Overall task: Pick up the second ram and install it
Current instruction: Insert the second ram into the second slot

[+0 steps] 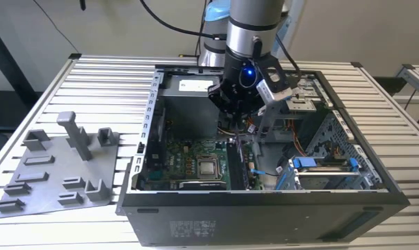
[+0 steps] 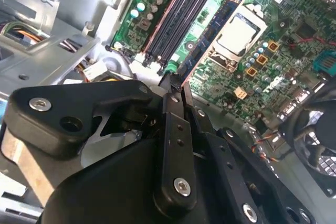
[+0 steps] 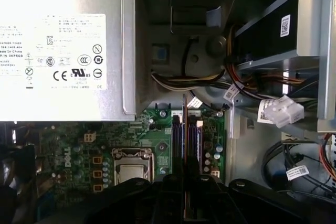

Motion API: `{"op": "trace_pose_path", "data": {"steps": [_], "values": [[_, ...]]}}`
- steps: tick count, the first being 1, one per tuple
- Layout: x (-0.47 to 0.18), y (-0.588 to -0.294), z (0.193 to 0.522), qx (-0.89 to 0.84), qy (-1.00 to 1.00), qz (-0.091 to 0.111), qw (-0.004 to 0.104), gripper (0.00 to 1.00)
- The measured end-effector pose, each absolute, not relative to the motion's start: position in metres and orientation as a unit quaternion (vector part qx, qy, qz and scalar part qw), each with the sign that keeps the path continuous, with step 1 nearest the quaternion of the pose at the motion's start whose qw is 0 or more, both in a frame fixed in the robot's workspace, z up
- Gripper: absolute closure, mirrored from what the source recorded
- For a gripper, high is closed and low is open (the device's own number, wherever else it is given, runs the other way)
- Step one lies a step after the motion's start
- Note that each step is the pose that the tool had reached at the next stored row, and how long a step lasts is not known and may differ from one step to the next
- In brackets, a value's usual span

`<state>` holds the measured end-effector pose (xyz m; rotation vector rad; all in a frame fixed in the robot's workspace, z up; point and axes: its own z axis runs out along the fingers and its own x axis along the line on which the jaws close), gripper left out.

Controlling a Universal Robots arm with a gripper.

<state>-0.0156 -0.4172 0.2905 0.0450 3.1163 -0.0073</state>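
My gripper [image 1: 237,121] hangs inside the open computer case [image 1: 147,130], above the motherboard. In the second wrist view its black fingers [image 2: 173,129] are shut on the near end of the second ram [image 2: 210,32], a thin dark blue strip with small chips reaching out from the gripper [image 2: 170,85]. The first wrist view sees the ram [image 3: 184,124] edge-on, standing over the long black memory slots [image 3: 177,140], with the gripper [image 3: 185,182] in front of it. The ram is held above the board, close to the slots [image 2: 181,11]; I cannot tell whether it touches one.
A grey holder plate [image 1: 56,166] with upright posts lies outside the case on the exterior view's left. Inside are the silver power supply [image 3: 63,51], the processor socket [image 2: 239,30], cable bundles [image 3: 247,85] and a drive cage [image 1: 320,166] on the exterior view's right.
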Motion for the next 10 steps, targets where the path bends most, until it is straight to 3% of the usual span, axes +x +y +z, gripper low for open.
{"op": "trace_pose_path", "data": {"steps": [10], "values": [[-0.018, -0.421, 0.273, 0.014, 1.0, -0.004, 0.013, 0.85]]}}
